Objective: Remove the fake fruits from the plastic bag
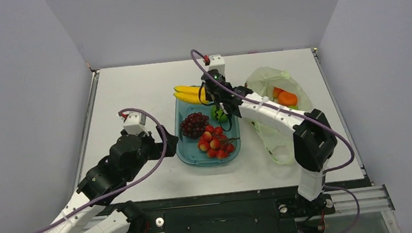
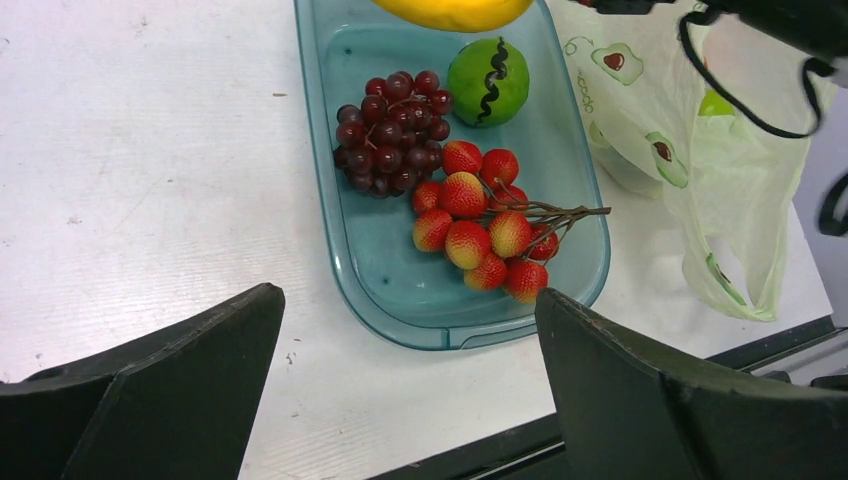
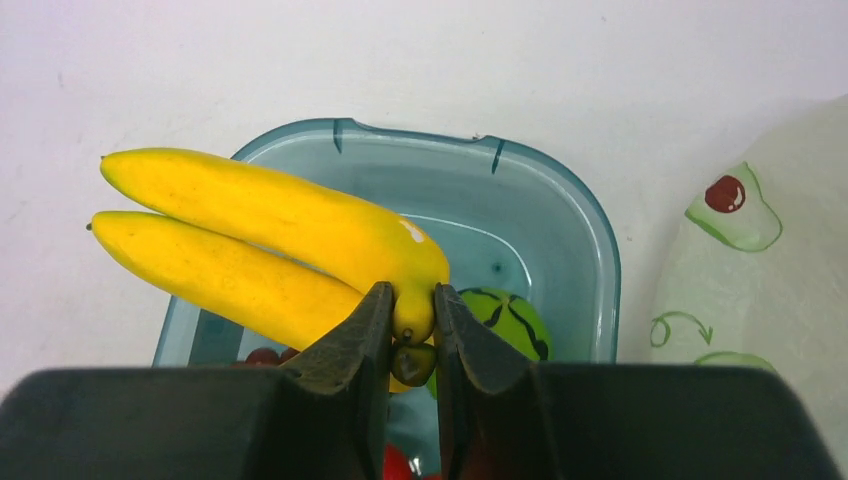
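Table (image 1: 131, 89): bag (image 1: 263, 78) lies crumpled on the right side, just beside the tray (image 1: 190, 150), which sits mid-table. Left gripper (image 2: 405, 293) is off the tray's near-left corner, fingers wide apart, nothing between them. Right gripper (image 3: 412, 300) is clamped on the stem of the bananas (image 3: 260, 230) at the tray's far end; the banana tips poke past the rim over the table, and I can't tell whether they touch the tray. In the tray: grapes (image 2: 385, 130) in the middle, berry cluster (image 2: 475, 225) touching them at the near end, green watermelon (image 2: 487, 82) on the far-right side. Orange (image 1: 287, 97) is inside the bag.
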`<move>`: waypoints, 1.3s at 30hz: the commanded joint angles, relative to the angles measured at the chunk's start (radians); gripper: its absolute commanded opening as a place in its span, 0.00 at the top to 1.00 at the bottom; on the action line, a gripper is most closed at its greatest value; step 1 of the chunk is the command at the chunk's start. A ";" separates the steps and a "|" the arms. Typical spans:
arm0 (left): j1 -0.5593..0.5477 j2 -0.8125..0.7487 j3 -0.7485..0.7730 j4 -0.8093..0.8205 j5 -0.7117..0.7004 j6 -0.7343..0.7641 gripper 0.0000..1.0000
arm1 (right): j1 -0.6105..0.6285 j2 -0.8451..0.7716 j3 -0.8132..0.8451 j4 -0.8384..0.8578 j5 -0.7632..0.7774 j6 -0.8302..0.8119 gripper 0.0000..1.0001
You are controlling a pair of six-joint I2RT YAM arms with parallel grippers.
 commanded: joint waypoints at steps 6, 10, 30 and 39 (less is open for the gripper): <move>0.006 -0.059 0.020 0.008 0.009 -0.044 0.03 | 0.004 0.151 0.155 -0.089 0.114 -0.104 0.40; 0.006 -0.054 -0.006 0.032 0.055 -0.065 0.03 | 0.004 0.100 0.136 -0.112 0.115 -0.116 0.38; -0.040 0.415 -0.022 0.506 0.399 -0.173 0.05 | -0.069 -0.848 -0.560 -0.184 0.105 0.021 0.39; -0.247 0.896 0.275 0.706 0.496 -0.155 0.08 | -0.388 -0.935 -0.695 -0.242 0.040 0.137 0.40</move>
